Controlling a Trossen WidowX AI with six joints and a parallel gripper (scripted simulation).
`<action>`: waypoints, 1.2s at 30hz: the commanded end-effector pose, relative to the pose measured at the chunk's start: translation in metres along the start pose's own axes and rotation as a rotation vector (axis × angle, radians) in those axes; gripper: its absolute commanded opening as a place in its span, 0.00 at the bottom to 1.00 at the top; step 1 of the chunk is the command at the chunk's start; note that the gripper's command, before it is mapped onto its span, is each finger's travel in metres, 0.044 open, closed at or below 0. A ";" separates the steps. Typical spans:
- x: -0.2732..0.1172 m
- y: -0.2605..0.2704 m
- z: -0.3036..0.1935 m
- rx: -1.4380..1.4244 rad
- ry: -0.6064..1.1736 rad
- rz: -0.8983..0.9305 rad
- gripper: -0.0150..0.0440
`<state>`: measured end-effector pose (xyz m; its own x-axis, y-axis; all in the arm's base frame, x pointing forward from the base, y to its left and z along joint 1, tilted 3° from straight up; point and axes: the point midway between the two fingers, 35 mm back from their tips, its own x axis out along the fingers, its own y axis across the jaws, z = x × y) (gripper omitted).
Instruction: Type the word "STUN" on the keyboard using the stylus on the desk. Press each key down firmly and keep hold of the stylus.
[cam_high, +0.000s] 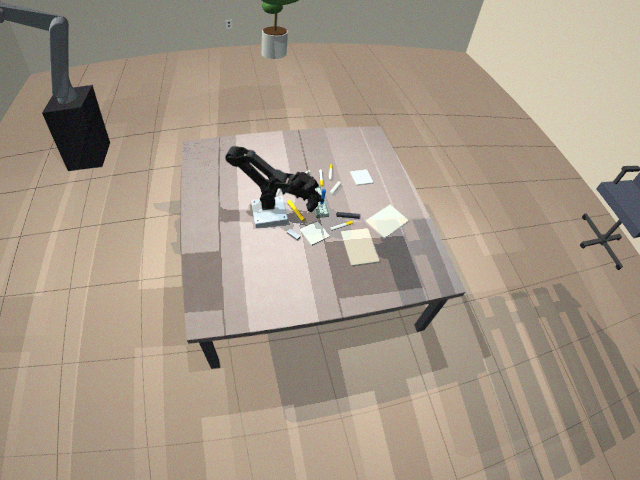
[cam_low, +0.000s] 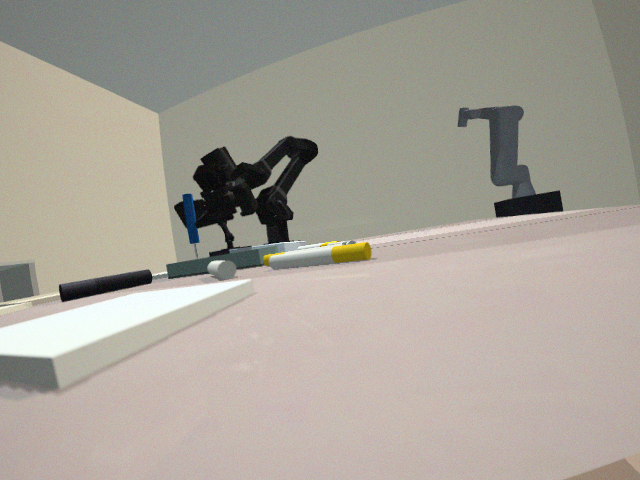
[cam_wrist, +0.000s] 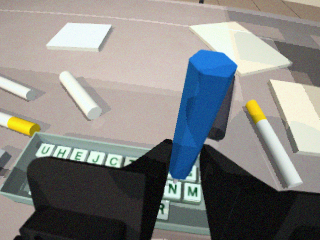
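End effector (cam_wrist: 186, 167), one stylus (cam_wrist: 200, 110), one keyboard (cam_wrist: 107, 160)

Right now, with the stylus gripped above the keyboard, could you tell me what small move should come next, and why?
Probably a short, straight press down. The gripper is shut on the blue stylus, held nearly upright, and in the exterior view its thin tip appears to sit just above the keyboard. Which key lies under the tip is hidden, so confirm that first.

Stylus (cam_wrist: 202, 110) tip and several keyboard (cam_wrist: 30, 155) keys hidden behind the pincer (cam_wrist: 182, 165).
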<state>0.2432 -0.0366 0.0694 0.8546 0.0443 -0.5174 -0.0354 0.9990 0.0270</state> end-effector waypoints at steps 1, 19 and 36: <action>0.000 0.000 0.001 -0.004 -0.004 0.003 0.39; -0.001 0.001 0.000 -0.004 -0.004 0.003 0.39; 0.002 0.001 -0.006 -0.004 -0.004 0.003 0.39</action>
<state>0.2414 -0.0360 0.0656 0.8561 0.0441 -0.5150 -0.0361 0.9990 0.0255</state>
